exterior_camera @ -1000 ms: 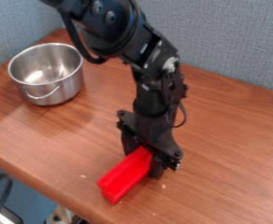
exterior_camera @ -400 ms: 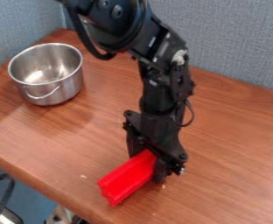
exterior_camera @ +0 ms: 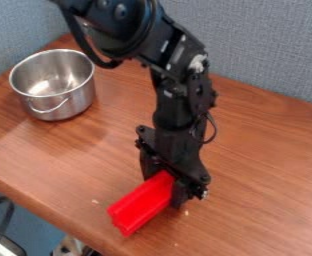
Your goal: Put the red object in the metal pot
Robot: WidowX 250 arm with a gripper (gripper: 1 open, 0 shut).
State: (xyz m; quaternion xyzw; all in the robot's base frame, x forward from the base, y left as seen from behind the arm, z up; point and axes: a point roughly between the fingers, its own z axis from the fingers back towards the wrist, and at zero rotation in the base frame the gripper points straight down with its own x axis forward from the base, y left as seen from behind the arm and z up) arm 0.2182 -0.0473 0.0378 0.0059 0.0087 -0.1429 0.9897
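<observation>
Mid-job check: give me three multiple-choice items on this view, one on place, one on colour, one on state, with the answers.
1. Where does the shiny round metal pot stand on the wooden table?
A far left
B near right
C under the arm

2. What colour is the long stepped block?
A blue
B red
C green

3. What is inside the pot?
A the block
B a spoon
C nothing

Answers: 1 A, it sits at the table's far left corner. 2 B, bright red at the black gripper. 3 C, its steel bottom shows bare.
</observation>
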